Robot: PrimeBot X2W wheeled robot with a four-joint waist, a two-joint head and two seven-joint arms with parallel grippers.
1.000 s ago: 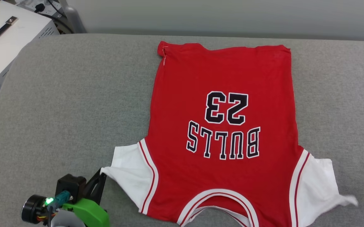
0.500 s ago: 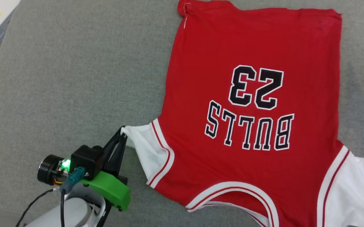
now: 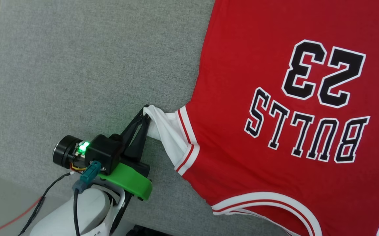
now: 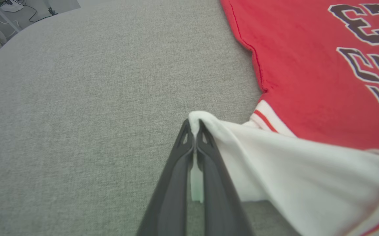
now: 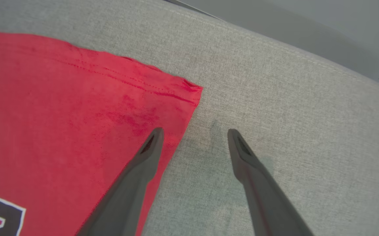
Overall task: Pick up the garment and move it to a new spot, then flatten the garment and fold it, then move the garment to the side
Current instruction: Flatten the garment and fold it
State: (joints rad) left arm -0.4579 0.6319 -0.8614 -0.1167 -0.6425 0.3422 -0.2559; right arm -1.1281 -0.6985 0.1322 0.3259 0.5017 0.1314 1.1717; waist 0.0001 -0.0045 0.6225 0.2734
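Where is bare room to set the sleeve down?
Bare grey padding lies left of the jersey, beyond the left pincer, and past its hem corner by the right pincer. Crowded at the pinched white sleeve.

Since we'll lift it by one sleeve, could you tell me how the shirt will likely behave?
Probably floppy: its sleeve bunches and sags from the left gripper. Thin cloth, so likely light; may drag on the grey surface.

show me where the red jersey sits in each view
head view: the garment covers the right side, its white sleeve pinched in the shut left claw.
left wrist view: right side, sleeve reaching the claw tips at centre.
right wrist view: left half, hem corner beside the open right claw.
shared landmark: the black number.
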